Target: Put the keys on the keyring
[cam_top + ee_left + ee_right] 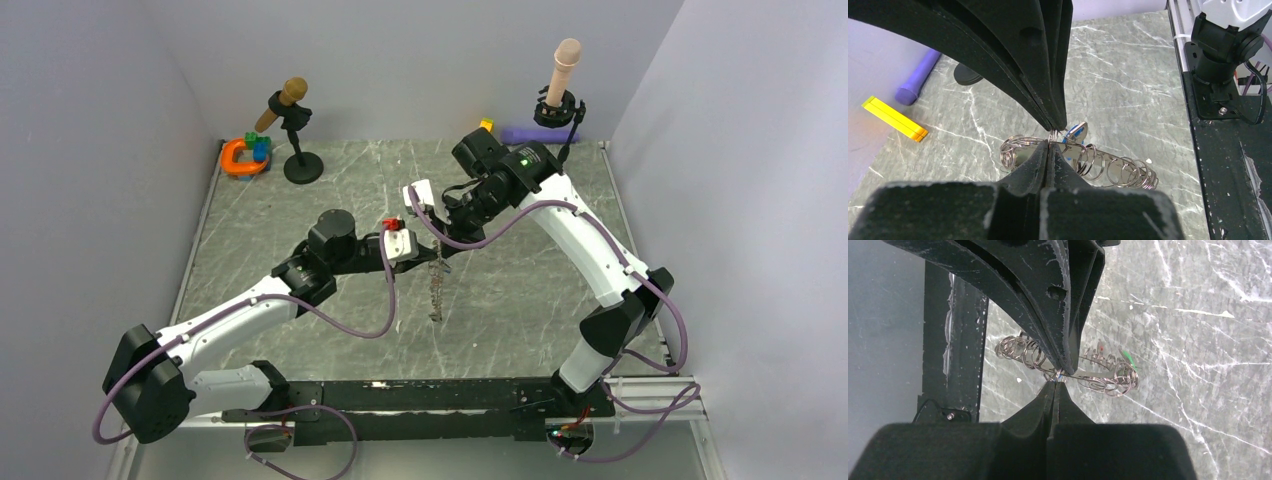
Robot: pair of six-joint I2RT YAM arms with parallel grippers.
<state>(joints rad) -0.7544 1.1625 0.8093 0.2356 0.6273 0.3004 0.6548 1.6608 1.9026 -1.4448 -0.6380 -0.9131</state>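
Observation:
The keyring point(436, 290) hangs in a limp grey strand over the middle of the table, held up between both arms. In the left wrist view my left gripper point(1049, 144) is shut on a small loop at the keyring's point(1118, 172) rim, and the tip of the other gripper meets it from above. A blue key point(1078, 131) hangs right beside that spot. In the right wrist view my right gripper point(1055, 382) is shut on the same part of the keyring point(1108, 380). A green key point(1128, 358) and a red key point(1101, 347) sit on the far loops.
A yellow block point(895, 118) and a purple cylinder point(918, 80) lie by the back wall. An orange C-shaped toy point(240, 158) and a microphone stand point(300, 150) stand at the back left, and a peg stand point(560, 90) at the back right. A black rail point(420, 400) runs along the near edge.

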